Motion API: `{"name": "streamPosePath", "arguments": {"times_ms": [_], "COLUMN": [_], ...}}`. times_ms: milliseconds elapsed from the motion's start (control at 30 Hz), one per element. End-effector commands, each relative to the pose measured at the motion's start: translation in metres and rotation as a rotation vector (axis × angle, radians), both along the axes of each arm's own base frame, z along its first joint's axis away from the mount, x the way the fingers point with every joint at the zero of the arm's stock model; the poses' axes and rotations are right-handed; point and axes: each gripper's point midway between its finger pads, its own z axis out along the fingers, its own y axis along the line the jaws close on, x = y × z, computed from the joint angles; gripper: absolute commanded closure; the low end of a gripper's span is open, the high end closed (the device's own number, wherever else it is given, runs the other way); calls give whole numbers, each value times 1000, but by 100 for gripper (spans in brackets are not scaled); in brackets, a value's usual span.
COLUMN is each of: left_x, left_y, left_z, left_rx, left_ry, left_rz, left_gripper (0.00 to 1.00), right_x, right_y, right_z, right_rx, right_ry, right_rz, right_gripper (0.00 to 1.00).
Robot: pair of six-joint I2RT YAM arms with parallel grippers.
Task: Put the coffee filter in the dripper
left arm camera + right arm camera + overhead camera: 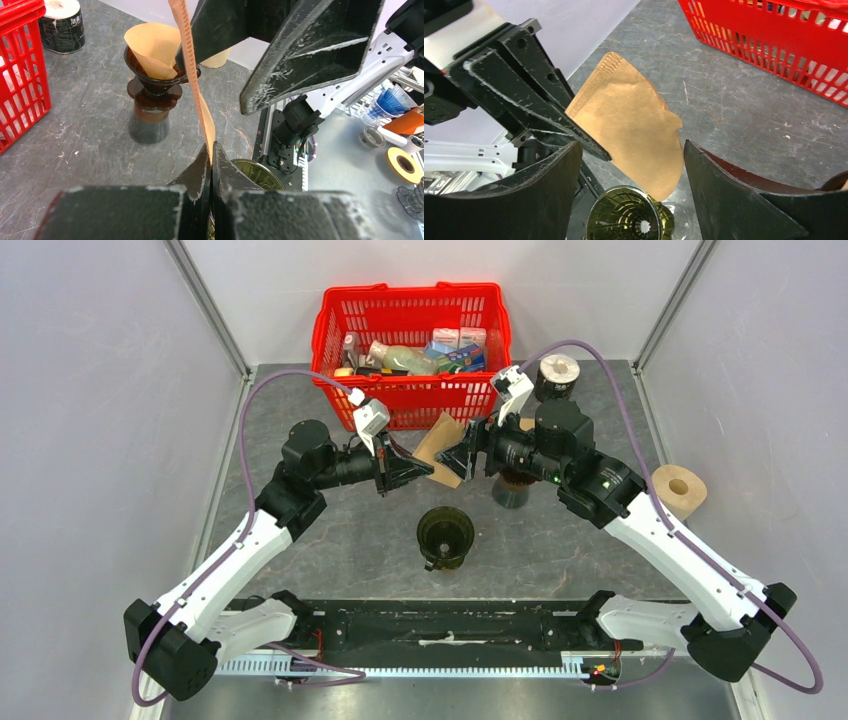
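Left gripper (211, 160), jaws pinching one edge of the coffee filter (629, 120), held aloft near the empty dripper (624, 222). Right gripper (465, 457), jaws spread, just beside it. Paper likely light, limp, easily creased; best pinched at the ribbed seam.

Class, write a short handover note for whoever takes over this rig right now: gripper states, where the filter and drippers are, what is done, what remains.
Left gripper: shut on one edge of the brown coffee filter, holding it in the air.
Right gripper: open, jaws either side of the filter's free end, not gripping.
Empty dripper: upright on the table, below the filter.
A second dripper, by the right arm, already holds a filter.
Done: filter picked up.
Left: probably spread it open, lower it into the empty dripper, release.
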Motion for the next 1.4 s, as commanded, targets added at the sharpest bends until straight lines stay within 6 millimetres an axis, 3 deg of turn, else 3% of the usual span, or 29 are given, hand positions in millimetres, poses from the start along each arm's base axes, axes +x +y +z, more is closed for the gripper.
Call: {"name": "streamPosePath", "arguments": {"times_ms": [0,267,700,1100,1367], "left_x": [4,5,8,-10,-5], "left_y": [1,0,-1,0,0], "left_z": [13,13,10,14,13], "left_rx": [-22,-20,-16,-36,-31], "left_ry": [-59,-51,-35,-89,-72], "left_rz": [15,19,21,-52,-21], "left_gripper": [98,98,98,98,98], "right_x": [-11,-13,-28,-14,-14], "right_y": [3,-3,10,7,-7], "right_z": [27,31,28,18,24], "right_rx": [75,81,89,32,34], "right_ry": [-50,-60,-40,-82,-79], "right_rz": [51,36,149,106,40], "right_gripper": [17,15,21,20,18]}}
